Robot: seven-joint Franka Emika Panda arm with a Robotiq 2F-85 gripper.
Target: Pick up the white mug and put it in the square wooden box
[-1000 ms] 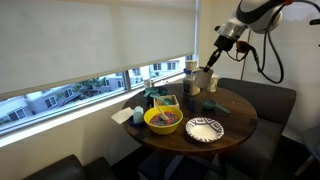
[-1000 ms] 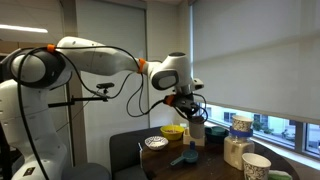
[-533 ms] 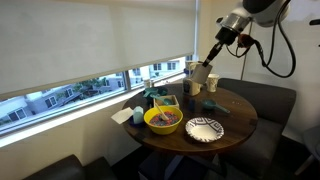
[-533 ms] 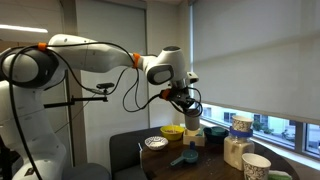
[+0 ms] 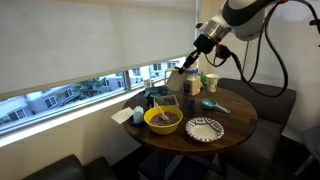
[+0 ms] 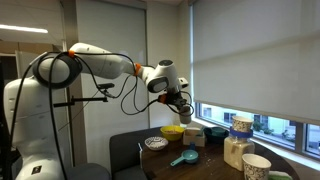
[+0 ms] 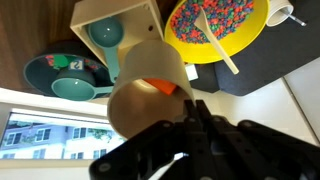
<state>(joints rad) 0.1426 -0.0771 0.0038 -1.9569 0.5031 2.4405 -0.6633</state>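
Pincer (image 5: pixel 191 65), clamped on 1 white mug (image 7: pixel 150 90), moved twd 1 wooden box (image 7: pixel 113 14).

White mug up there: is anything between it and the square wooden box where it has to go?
Nothing visible blocks the way. The small cream-white mug is held in the air, short of the open square wooden box, though a teal measuring scoop sits inside.
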